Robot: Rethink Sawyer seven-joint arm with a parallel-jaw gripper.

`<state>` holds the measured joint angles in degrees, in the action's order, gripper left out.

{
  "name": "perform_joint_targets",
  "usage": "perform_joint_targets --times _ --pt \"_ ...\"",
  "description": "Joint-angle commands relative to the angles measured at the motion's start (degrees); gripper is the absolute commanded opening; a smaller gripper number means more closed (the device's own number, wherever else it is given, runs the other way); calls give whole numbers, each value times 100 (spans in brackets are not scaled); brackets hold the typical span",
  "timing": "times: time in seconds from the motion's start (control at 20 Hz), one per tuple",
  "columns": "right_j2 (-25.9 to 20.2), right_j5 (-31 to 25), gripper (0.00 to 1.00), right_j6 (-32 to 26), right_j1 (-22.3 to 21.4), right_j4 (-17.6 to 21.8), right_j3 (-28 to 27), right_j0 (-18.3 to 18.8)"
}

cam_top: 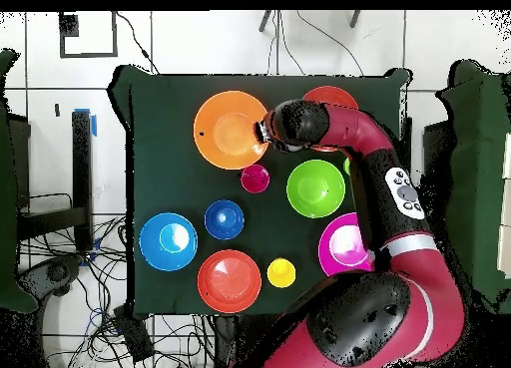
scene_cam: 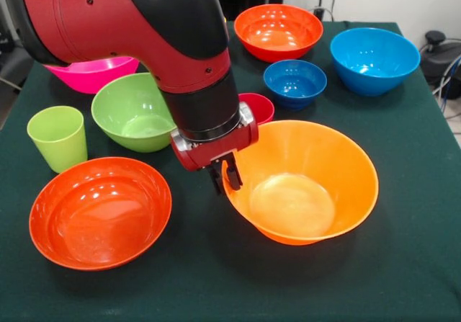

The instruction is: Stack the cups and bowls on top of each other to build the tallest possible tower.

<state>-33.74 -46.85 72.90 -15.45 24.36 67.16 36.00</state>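
— Red and black, the arm (scene_cam: 144, 27) comes in from the upper left of the front view and bends down; we see its gripper (scene_cam: 225, 180) at the near-left rim of the big orange bowl (scene_cam: 302, 185).

— And the jaws?

— Two dark fingertips (scene_cam: 232, 174) sit close together at that rim, one seemingly inside and one outside, but we cannot tell whether they pinch it.

— What carries everything?

— A dark green cloth surface (scene_cam: 403, 264). From overhead we see pale floor around it and cables (cam_top: 70, 284) trailing at one side.

— What else do we have?

— No tower; all pieces stand apart. A shallow red-orange bowl (scene_cam: 99, 212) lies in front on the left, the lime green cup (scene_cam: 57, 137) beyond it, the green bowl (scene_cam: 135, 113) next to that. The pink bowl (scene_cam: 92, 73) is half hidden behind the arm. A red-pink cup (scene_cam: 259, 106) peeks out behind the wrist. Farther back stand a second red-orange bowl (scene_cam: 278, 31), the small dark blue bowl (scene_cam: 294, 83) and the light blue bowl (scene_cam: 374, 60). Overhead we also spot the yellow cup (cam_top: 281, 273).
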Motion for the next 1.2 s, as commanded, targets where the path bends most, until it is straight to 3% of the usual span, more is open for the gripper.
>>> perform_joint_targets --times 0.05,0.35,1.2 --pt "-65 -336 0 -1881 23 697 381 139" --pt "-86 -515 0 -1937 -85 682 403 176" --pt "-126 -212 0 -1833 -77 885 835 352"
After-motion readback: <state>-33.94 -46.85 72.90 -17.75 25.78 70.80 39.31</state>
